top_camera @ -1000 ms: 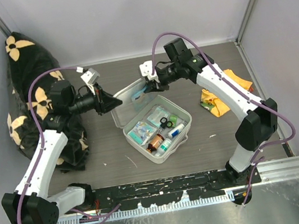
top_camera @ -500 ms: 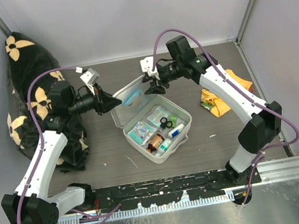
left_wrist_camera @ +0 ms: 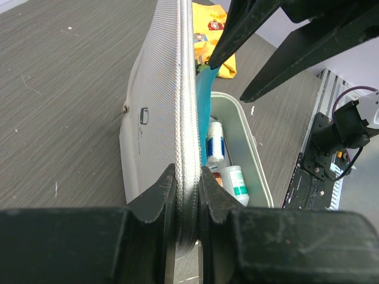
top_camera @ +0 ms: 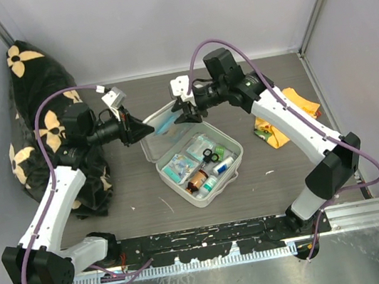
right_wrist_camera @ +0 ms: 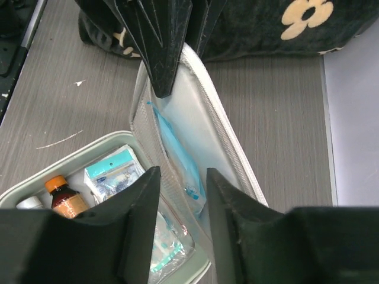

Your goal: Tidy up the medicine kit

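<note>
The medicine kit lies open mid-table, its pale base tray [top_camera: 238,160] filled with packets, a brown bottle [top_camera: 197,179] and small scissors [top_camera: 210,155]. My left gripper [top_camera: 146,129] is shut on the edge of the lid [top_camera: 158,115] and holds it upright; the left wrist view shows the jaws [left_wrist_camera: 188,173] clamped on the ribbed lid rim [left_wrist_camera: 185,89]. A blue packet [right_wrist_camera: 177,148] sits in the lid's mesh pocket. My right gripper [top_camera: 187,116] is open just above it, one finger on each side of the packet [right_wrist_camera: 182,175].
A black floral cushion [top_camera: 44,136] lies against the left wall, close behind my left arm. An orange-yellow cloth [top_camera: 281,126] lies on the table at the right, and also shows in the left wrist view [left_wrist_camera: 218,32]. Walls enclose the table on three sides.
My right gripper has moved left toward the held-up lid and now hangs over the blue packet in its pocket. The left gripper and lid have stayed put.
</note>
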{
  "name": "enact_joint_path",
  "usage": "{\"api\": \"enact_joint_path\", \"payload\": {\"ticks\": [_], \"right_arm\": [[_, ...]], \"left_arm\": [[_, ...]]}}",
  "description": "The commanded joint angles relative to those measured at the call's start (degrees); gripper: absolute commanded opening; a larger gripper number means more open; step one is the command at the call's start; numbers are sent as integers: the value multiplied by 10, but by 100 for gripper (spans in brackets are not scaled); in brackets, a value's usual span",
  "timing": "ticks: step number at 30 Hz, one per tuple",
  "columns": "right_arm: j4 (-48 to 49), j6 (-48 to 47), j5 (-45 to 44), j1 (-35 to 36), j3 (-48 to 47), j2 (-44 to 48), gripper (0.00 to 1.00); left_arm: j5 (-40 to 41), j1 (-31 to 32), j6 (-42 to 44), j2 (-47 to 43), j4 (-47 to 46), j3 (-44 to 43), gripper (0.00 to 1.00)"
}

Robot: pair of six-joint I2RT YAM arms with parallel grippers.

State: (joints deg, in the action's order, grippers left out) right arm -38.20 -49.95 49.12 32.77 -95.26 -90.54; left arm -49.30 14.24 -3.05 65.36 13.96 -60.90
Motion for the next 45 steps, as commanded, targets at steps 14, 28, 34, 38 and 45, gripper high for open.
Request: {"api": "enact_joint_path", "payload": {"ticks": [14,28,34,38,45], "right_arm": [[19,7,-37,2,-28,-17,10],[20,-12,-67,-36,33,-1,1],[21,-20,-96,-39,53,1,1],[23,-21,-113,-40,53,0,3],[23,-8,-114,-40,38,16,15]], "left_arm": [[-9,1,7,-19,-8,3,0],[-7,2,10,-23,-8,6,0],[-1,2,10,-23,-9,5,0],[2,1,10,-23,-9,4,0],[11,2,16,-23,-9,8,0]]}}
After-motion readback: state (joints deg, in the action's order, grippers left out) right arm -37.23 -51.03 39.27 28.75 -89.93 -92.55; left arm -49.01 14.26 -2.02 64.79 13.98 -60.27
